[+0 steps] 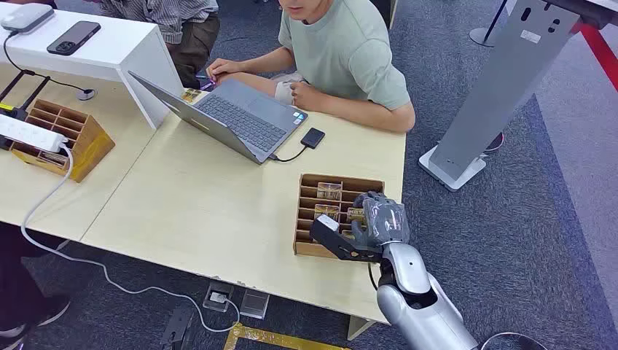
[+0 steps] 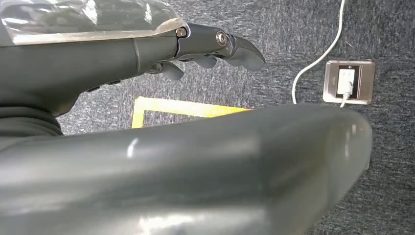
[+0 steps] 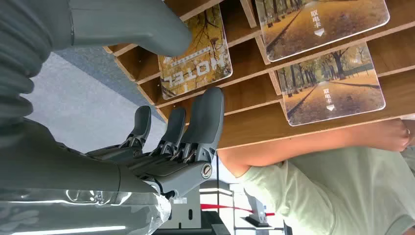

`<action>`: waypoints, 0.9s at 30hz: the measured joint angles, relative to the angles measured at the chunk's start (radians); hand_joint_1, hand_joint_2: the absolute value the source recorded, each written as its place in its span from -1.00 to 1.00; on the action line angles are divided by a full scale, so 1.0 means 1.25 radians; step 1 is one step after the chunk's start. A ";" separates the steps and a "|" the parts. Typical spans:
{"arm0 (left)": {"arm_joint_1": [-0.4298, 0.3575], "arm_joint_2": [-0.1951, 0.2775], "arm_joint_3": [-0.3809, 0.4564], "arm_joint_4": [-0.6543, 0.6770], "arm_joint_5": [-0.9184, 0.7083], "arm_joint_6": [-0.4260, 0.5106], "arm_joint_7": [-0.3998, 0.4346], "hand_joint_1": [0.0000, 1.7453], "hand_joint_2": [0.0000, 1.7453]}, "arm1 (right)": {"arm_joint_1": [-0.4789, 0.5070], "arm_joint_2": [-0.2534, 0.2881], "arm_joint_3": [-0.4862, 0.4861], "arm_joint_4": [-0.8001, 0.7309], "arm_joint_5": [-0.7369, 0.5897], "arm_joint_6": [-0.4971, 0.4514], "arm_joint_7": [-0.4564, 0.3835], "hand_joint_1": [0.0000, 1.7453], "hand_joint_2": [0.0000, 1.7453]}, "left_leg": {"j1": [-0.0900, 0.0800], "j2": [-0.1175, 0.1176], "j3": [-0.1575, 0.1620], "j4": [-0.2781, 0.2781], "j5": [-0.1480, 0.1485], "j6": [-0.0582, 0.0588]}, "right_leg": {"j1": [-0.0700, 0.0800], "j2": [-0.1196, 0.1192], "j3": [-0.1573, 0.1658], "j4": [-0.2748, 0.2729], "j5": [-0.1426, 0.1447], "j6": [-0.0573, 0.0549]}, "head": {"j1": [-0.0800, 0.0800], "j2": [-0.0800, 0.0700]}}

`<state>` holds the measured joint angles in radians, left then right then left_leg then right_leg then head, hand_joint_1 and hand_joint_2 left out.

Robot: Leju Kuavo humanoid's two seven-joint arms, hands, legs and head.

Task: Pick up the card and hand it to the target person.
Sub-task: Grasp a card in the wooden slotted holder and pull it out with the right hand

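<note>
A wooden card rack (image 1: pixel 299 219) stands at the table's near right and holds several autumn-tree cards. My right hand (image 1: pixel 379 220) is down at its near right corner. In the right wrist view a card printed HOTEL (image 3: pixel 195 51) lies in a slot between my thumb (image 3: pixel 132 24) and my spread fingers (image 3: pixel 198 122); neither touches it and the hand holds nothing. Two more cards (image 3: pixel 330 83) sit in neighbouring slots. The person in a green shirt (image 1: pixel 342 51) sits across the table at a laptop (image 1: pixel 233 117). My left hand (image 2: pixel 215 46) hangs above the carpet, fingers loosely extended and holding nothing.
A small black drive (image 1: pixel 313 138) is cabled to the laptop. A second wooden rack (image 1: pixel 73 138) and a white power strip (image 1: pixel 29 133) are at the left. A grey stand (image 1: pixel 495 87) rises right of the table. A floor socket (image 2: pixel 348 82) sits below my left hand.
</note>
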<state>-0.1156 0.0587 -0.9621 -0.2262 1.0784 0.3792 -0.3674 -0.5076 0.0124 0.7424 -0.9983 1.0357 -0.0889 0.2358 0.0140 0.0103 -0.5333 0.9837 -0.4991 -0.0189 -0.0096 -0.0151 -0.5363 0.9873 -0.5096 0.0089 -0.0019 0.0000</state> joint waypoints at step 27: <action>0.000 0.000 0.000 0.000 0.003 -0.007 0.000 -1.00 -1.00 | -0.028 0.005 -0.002 0.063 -0.010 -0.019 -0.005 0.08 1.00 | 0.000 0.000 0.000 0.000 0.000 0.000 | 0.000 0.000 0.000 0.000 0.000 0.000 | 0.000 0.000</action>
<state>-0.1156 0.0587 -0.9625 -0.2262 1.0822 0.3707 -0.3674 -0.5428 0.0189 0.7404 -0.9193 1.0229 -0.1123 0.2296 0.0140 0.0103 -0.5332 0.9837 -0.4991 -0.0189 -0.0096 -0.0151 -0.5363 0.9874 -0.5096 0.0089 -0.0019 0.0000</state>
